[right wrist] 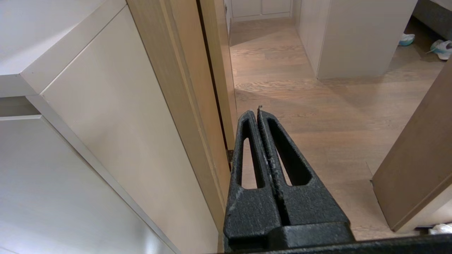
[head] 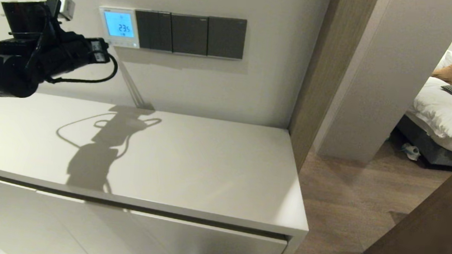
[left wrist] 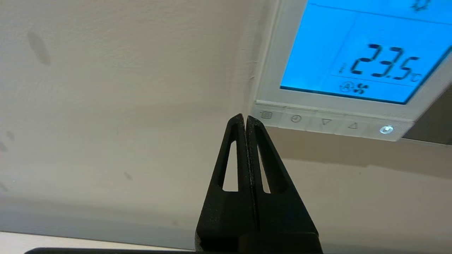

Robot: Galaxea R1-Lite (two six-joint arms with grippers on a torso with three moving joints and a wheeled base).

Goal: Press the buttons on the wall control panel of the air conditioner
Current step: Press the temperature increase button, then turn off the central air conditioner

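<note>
Left gripper (left wrist: 244, 118) clenched, fingers pressed together into one point, nothing held; raised at far left near the wall, tip just beside the lower-left corner of the air conditioner's wall control panel (head: 119, 26), seemingly not yet touching. Panel mounted on the far wall above the white cabinet top (head: 190, 164), left end of a row with three dark grey switch plates (head: 189, 34); screen (left wrist: 360, 53) lit blue, reading 23.5. Buttons (left wrist: 325, 122) in a strip under the screen: menu, clock, down, up, power (left wrist: 386, 129). Step judged: approach and alignment before a press. Next move calls for a small shift right onto the nearest button (left wrist: 266, 115), then a short push toward the wall. Right gripper (right wrist: 259, 113) also clenched and empty, parked low beside the cabinet's right side, over the wood floor (right wrist: 317, 106).
</note>
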